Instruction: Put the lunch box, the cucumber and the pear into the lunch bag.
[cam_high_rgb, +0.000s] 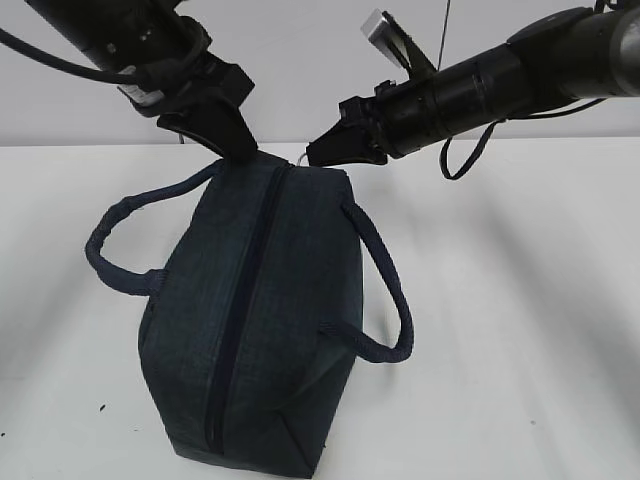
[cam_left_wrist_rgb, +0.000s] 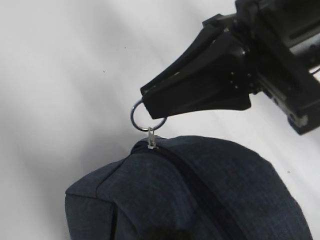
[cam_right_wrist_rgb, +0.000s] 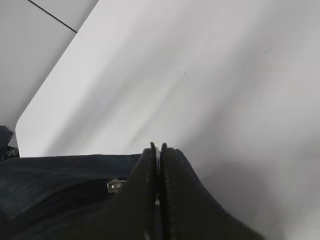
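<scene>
The lunch bag stands zipped shut on the white bench. The right gripper is clamped on its ring pull at the far end. The left gripper presses the bag's top; its jaws are together.

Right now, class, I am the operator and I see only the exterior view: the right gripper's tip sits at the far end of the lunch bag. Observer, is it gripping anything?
Observer: Yes. The left wrist view shows the right gripper shut on the metal ring pull.
Operator: Where is the slider on the zipper?
Observer: The slider sits at the very end of the lunch bag, with the zipper closed up to it.
Operator: Are the jaws fully together?
Observer: In the right wrist view the fingers meet with only a hairline between them.
</scene>
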